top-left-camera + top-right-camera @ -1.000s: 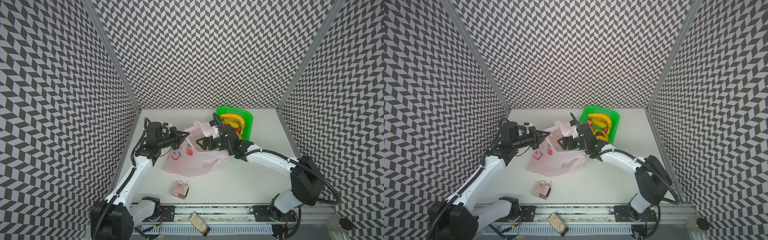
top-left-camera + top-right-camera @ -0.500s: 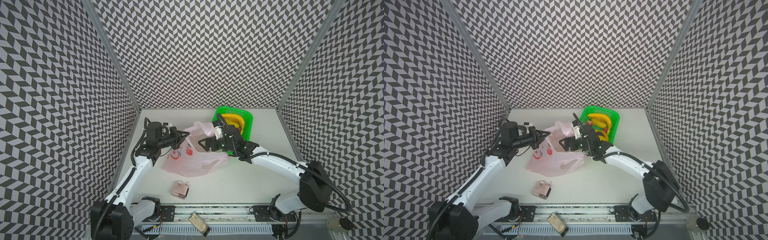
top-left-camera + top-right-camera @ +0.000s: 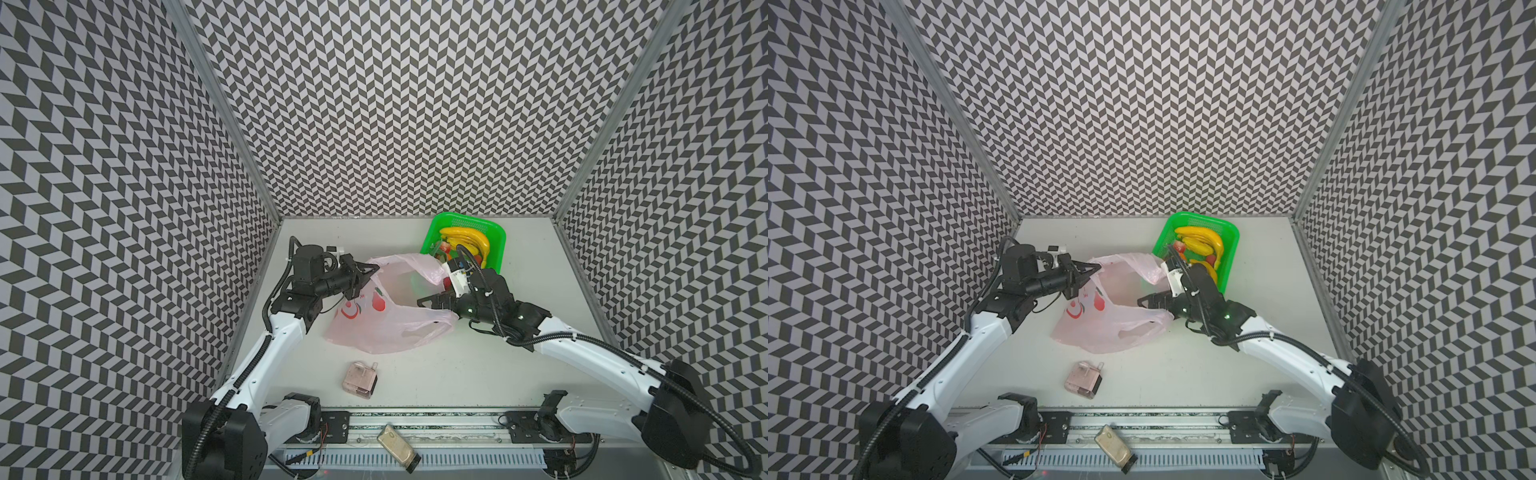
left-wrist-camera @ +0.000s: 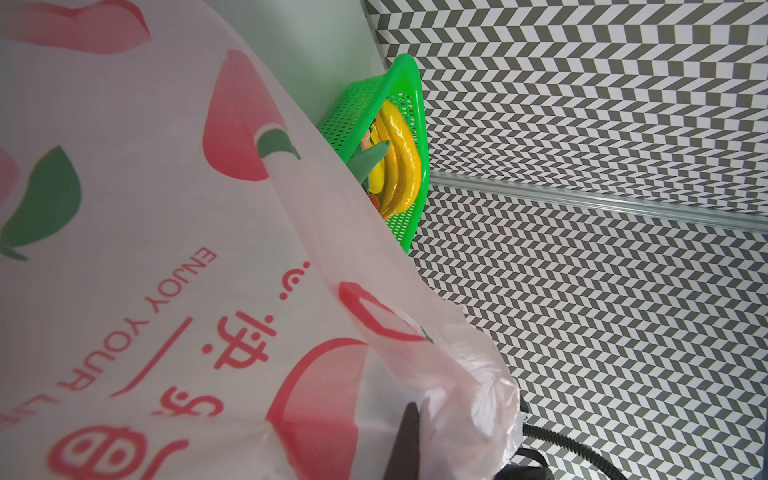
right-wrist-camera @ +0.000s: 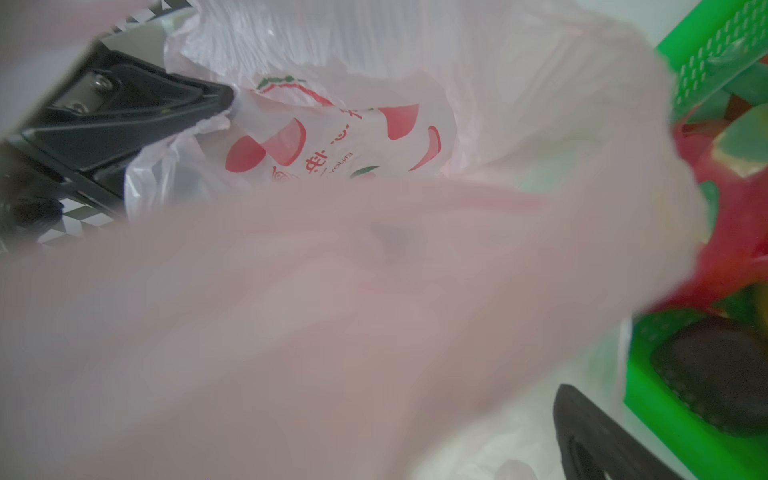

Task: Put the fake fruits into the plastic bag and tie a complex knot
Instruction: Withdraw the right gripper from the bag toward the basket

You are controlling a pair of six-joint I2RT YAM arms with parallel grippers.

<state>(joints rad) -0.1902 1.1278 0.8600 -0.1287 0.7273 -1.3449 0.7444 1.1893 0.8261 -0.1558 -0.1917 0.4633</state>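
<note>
In your right wrist view the plastic bag (image 5: 353,316) was blurred, and the edge cut the green basket (image 5: 656,415).

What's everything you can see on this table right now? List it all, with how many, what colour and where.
plastic bag: one, pale pink with red fruit prints, table centre.
basket: one, green, back right, just behind the bag.
bananas: several, yellow, in the basket.
other fake fruits: count unclear, red and dark brown, in the basket.
small box: one, pinkish clear, near the table's front edge.
flat object: one, tan, on the front rail.
table: one, white.
left gripper: shut on the bag's rim.
right gripper: open, at the bag's mouth.
</note>
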